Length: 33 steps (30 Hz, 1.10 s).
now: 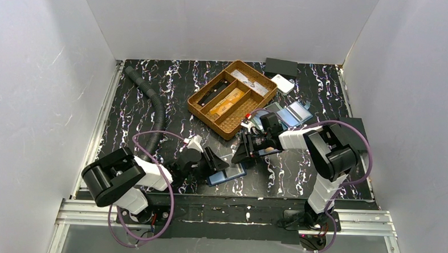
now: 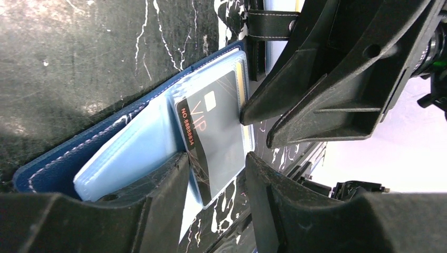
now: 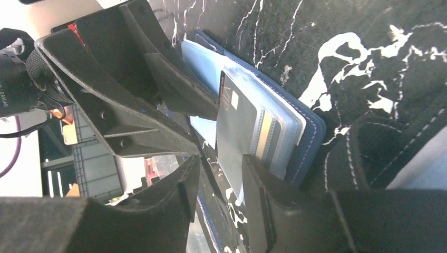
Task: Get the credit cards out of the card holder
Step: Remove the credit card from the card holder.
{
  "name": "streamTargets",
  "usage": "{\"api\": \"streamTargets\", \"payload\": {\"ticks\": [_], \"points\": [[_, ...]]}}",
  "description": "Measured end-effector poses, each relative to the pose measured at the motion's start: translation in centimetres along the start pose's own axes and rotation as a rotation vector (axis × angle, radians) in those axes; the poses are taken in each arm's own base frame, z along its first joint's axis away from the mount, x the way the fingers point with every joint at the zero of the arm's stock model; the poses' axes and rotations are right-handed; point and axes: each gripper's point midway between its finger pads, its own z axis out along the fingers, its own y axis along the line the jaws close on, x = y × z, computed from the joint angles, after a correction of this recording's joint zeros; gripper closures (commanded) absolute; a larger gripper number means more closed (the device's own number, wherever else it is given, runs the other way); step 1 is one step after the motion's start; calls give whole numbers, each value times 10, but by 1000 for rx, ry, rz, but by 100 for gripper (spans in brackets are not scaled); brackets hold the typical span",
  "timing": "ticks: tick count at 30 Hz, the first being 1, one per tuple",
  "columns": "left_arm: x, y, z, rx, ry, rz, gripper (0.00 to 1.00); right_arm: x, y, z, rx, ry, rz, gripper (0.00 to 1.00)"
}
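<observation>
A robotics lab test cell: plain white panels wall in a black marbled bench, two robot arms are bolted to an aluminium rail frame, and purple cables loop loose beside a corrugated hose.

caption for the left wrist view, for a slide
Open left gripper straddling a dark grey plastic VIP card sleeved in a blue stitched card holder, right gripper tip at the card's edge.
</observation>
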Motion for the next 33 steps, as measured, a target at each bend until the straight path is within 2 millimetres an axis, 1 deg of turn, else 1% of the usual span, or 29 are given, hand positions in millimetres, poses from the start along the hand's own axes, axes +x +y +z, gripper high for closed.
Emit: {"api": "streamTargets", "payload": {"ticks": [2, 3, 4, 6, 7, 8, 10, 11, 12, 13, 17, 20, 27, 33], "points": [[-1, 1, 0, 12, -7, -25, 61, 0, -1, 0, -6, 6, 19, 59], [-1, 2, 0, 18, -11, -39, 64, 0, -2, 1, -14, 11, 34, 60], [-1, 3, 0, 28, -18, -66, 67, 0, -3, 1, -14, 12, 38, 64], [-1, 6, 0, 37, -28, -103, 76, -1, -4, 1, -10, 13, 38, 76], [-1, 7, 0, 43, -31, -114, 79, 0, -6, 2, -6, 14, 39, 78], [-1, 9, 1, 46, -33, -130, 82, 1, -8, 4, 2, 20, 41, 79], [1, 12, -1, 56, -37, -160, 93, 1, -10, 5, 11, 24, 40, 81], [2, 15, 1, 55, -37, -173, 95, 2, -10, 5, 14, 27, 36, 81], [1, 14, 2, 81, -39, -192, 95, 1, -10, 5, 16, 27, 35, 81], [2, 15, 4, 91, -37, -203, 100, 1, -12, 3, 23, 26, 42, 79], [3, 16, 3, 122, -40, -234, 100, 0, -13, 3, 40, 30, 40, 74], [3, 17, 1, 122, -41, -239, 100, 0, -12, 4, 48, 35, 37, 73], [2, 22, -7, 115, -44, -245, 100, 0, -10, 10, 83, 50, 11, 73], [4, 26, -14, 112, -36, -245, 100, 0, -10, 11, 106, 56, 7, 73]]}}
